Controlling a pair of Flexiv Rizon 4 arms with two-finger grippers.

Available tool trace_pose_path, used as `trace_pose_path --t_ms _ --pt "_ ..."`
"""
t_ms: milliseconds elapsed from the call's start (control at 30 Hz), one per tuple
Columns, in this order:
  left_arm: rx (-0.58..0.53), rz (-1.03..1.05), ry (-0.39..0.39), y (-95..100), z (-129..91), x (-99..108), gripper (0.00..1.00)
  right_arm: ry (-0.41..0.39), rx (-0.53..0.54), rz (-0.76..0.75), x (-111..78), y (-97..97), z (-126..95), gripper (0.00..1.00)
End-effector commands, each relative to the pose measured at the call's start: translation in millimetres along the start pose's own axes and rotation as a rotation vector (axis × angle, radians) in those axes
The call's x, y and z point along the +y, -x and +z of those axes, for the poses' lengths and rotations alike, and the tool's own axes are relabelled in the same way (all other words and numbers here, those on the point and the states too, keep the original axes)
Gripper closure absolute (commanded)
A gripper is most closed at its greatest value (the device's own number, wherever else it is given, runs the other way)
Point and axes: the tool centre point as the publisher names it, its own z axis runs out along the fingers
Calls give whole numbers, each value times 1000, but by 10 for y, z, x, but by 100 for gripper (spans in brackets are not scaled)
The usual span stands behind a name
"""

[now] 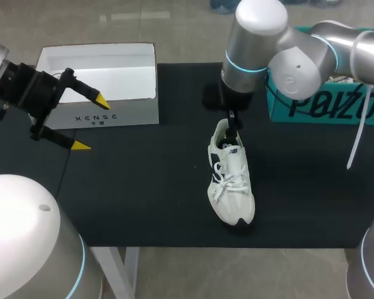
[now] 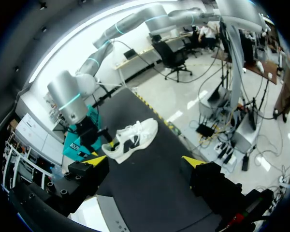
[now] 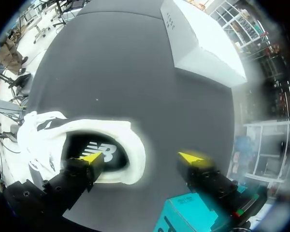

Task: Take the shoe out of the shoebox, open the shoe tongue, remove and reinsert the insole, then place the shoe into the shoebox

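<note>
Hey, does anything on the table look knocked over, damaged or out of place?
Nothing stands out. The shoe sits upright on its sole on the table, outside the open, upright shoebox.

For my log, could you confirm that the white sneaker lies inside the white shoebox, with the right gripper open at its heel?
Not quite: the head view shows the white sneaker lying on the black tabletop, outside the white shoebox. The right gripper is indeed open at its heel.
</note>
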Motion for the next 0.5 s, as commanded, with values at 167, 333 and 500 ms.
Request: trace_pose_path --t_ms 167,333,500 --pt "3 0 2 4 -5 0 0 -15 12 10 -32 55 113 0" --pt "3 0 2 4 -5 0 0 -17 19 15 -52 53 134 8" --pt "3 0 2 4 -5 0 0 -20 18 19 -65 55 135 83"
